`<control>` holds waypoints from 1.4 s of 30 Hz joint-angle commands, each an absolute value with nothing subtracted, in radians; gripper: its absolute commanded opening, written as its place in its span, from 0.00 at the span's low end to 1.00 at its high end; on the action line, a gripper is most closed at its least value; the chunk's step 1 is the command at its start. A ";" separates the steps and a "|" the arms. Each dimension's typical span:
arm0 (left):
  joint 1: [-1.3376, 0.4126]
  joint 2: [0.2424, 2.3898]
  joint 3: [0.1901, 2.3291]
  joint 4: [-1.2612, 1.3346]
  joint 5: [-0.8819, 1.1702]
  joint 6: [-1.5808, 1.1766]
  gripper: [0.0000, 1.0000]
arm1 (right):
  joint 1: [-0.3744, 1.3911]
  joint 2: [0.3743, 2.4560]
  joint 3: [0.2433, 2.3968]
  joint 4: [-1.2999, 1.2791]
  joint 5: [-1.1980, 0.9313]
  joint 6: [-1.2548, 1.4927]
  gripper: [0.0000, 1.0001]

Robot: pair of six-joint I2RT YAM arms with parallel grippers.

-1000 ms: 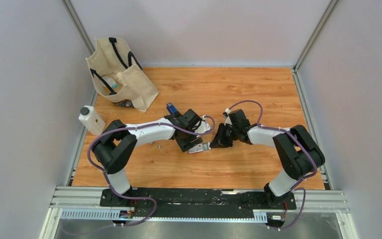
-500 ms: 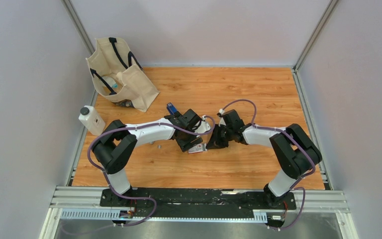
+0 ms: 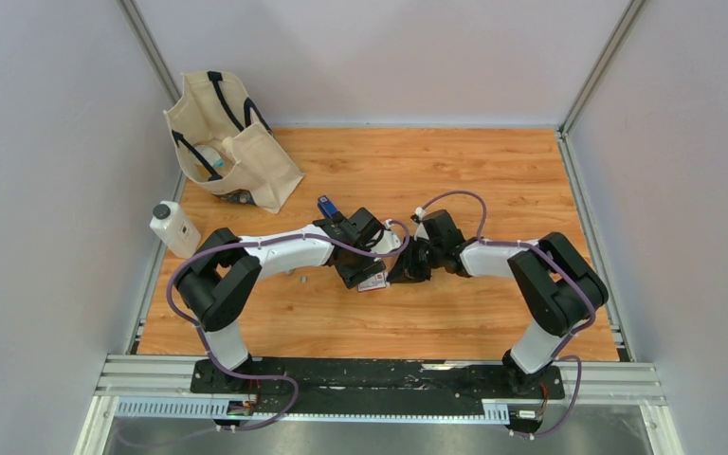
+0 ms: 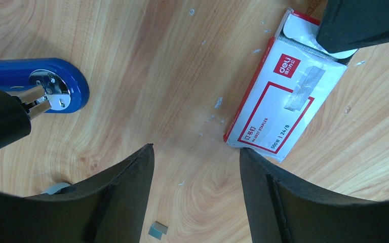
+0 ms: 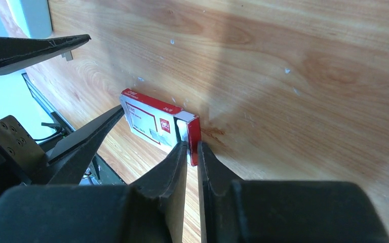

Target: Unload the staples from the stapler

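Wood table (image 4: pixel 157 76); box (image 4: pixel 283 109) end hid by R gripper (image 5: pixel 192 152)

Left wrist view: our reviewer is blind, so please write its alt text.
A red-and-white staple box lies on the wooden table, its open end under a right-arm finger. The spread left fingers frame a tiny staple strip at the bottom; a blue bar lies left.

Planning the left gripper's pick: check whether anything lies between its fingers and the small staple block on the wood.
Nothing visible does. The staple block lies on bare wood in the gap between the fingers of the open left gripper. The red-and-white box, touched by the right gripper, and the blue bar sit off to either side.
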State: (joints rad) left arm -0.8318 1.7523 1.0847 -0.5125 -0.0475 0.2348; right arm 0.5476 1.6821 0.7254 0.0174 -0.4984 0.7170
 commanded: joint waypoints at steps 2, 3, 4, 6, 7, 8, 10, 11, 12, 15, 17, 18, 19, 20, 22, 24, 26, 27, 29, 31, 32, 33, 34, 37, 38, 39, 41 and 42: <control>-0.841 1.746 1.089 -0.494 -0.045 0.252 0.70 | 0.555 1.704 0.703 0.101 -0.535 0.738 0.22; -0.841 1.746 1.088 -0.492 -0.046 0.252 0.70 | 0.554 1.709 0.700 0.106 -0.538 0.738 0.23; -0.841 1.746 1.089 -0.492 -0.046 0.252 0.70 | 0.554 1.713 0.695 0.107 -0.538 0.739 0.23; -0.841 1.746 1.088 -0.494 -0.046 0.253 0.70 | 0.554 1.723 0.693 0.113 -0.545 0.741 0.23; -0.841 1.746 1.089 -0.494 -0.046 0.253 0.70 | 0.554 1.727 0.690 0.120 -0.552 0.744 0.23; -0.841 1.746 1.088 -0.494 -0.046 0.253 0.70 | 0.554 1.732 0.687 0.132 -0.557 0.750 0.23; -0.841 1.747 1.088 -0.494 -0.046 0.253 0.70 | 0.554 1.733 0.681 0.149 -0.569 0.756 0.25; -0.839 1.747 1.088 -0.494 -0.046 0.253 0.69 | 0.554 1.732 0.678 0.155 -0.571 0.758 0.25; -0.839 1.747 1.088 -0.492 -0.046 0.253 0.69 | 0.554 1.732 0.678 0.156 -0.572 0.759 0.26; -0.841 1.747 1.091 -0.494 -0.048 0.253 0.69 | 0.554 1.724 0.678 0.150 -0.574 0.756 0.27; -0.841 1.747 1.094 -0.495 -0.048 0.253 0.69 | 0.552 1.714 0.675 0.134 -0.563 0.749 0.29; -0.841 1.746 1.095 -0.495 -0.048 0.253 0.69 | 0.551 1.703 0.672 0.126 -0.557 0.744 0.30; -0.841 1.746 1.097 -0.497 -0.048 0.253 0.69 | 0.548 1.695 0.670 0.114 -0.552 0.738 0.31; -0.841 1.747 1.097 -0.497 -0.049 0.255 0.69 | 0.542 1.686 0.667 0.103 -0.548 0.732 0.34; -0.841 1.746 1.098 -0.499 -0.054 0.258 0.69 | 0.526 1.671 0.660 0.086 -0.546 0.723 0.38; -0.839 1.738 1.098 -0.500 -0.061 0.261 0.69 | 0.508 1.652 0.650 0.065 -0.545 0.709 0.42; -0.839 1.726 1.104 -0.511 -0.063 0.262 0.69 | 0.485 1.632 0.640 0.040 -0.542 0.692 0.47; -0.836 1.717 1.109 -0.517 -0.064 0.264 0.70 | 0.476 1.622 0.634 0.029 -0.540 0.684 0.48; -0.828 1.701 1.126 -0.535 -0.060 0.262 0.74 | 0.457 1.599 0.629 0.005 -0.540 0.666 0.55; -0.818 1.687 1.156 -0.569 -0.054 0.262 0.79 | 0.439 1.576 0.627 -0.035 -0.526 0.650 0.62; -0.809 1.681 1.169 -0.587 -0.051 0.262 0.82 | 0.428 1.560 0.630 -0.054 -0.520 0.643 0.63; -0.799 1.668 1.184 -0.607 -0.046 0.264 0.85 | 0.413 1.540 0.632 -0.073 -0.517 0.640 0.64; -0.790 1.645 1.201 -0.626 -0.035 0.262 0.85 | 0.399 1.517 0.635 -0.092 -0.512 0.638 0.67; -0.747 1.574 1.261 -0.699 -0.006 0.258 0.85 | 0.385 1.441 0.701 -0.211 -0.431 0.601 0.91; -0.729 1.551 1.290 -0.731 0.027 0.256 0.85 | 0.385 1.425 0.721 -0.241 -0.408 0.592 1.00; -0.712 1.528 1.316 -0.756 0.052 0.253 0.85 | 0.385 1.408 0.744 -0.270 -0.384 0.588 1.00; -0.671 1.479 1.357 -0.808 0.078 0.238 0.85 | 0.387 1.382 0.784 -0.308 -0.341 0.588 1.00; -0.654 1.445 1.383 -0.837 0.083 0.235 0.85 | 0.387 1.371 0.805 -0.325 -0.327 0.589 1.00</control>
State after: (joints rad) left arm -0.7162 1.5852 1.2732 -0.7094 0.0120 0.2440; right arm 0.3847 1.4330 0.7090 -0.2127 -0.4362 0.6292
